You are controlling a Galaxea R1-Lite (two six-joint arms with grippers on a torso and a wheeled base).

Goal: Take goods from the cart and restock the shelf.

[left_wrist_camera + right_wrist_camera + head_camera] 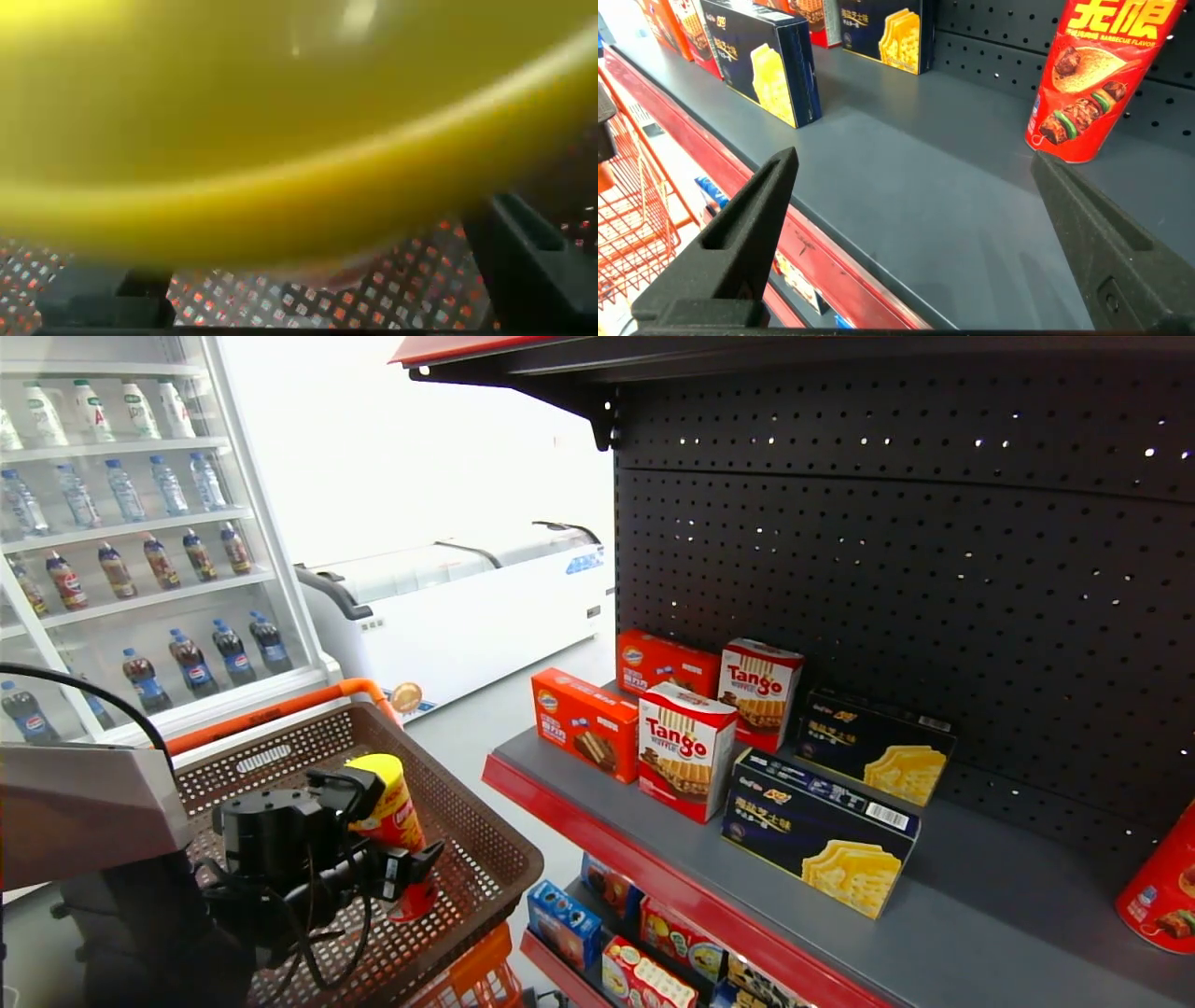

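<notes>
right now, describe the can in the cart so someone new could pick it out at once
Find the brown mesh cart left of the shelf. In its basket the left gripper is open beside a tilted can. It has a yellow lid and a yellow-and-red body, unlike the red can at the shelf's far right.

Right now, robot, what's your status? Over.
Left gripper open beside yellow-lidded can inside the cart. Right gripper open above bare shelf. Red can stands clear of that spot.
</notes>
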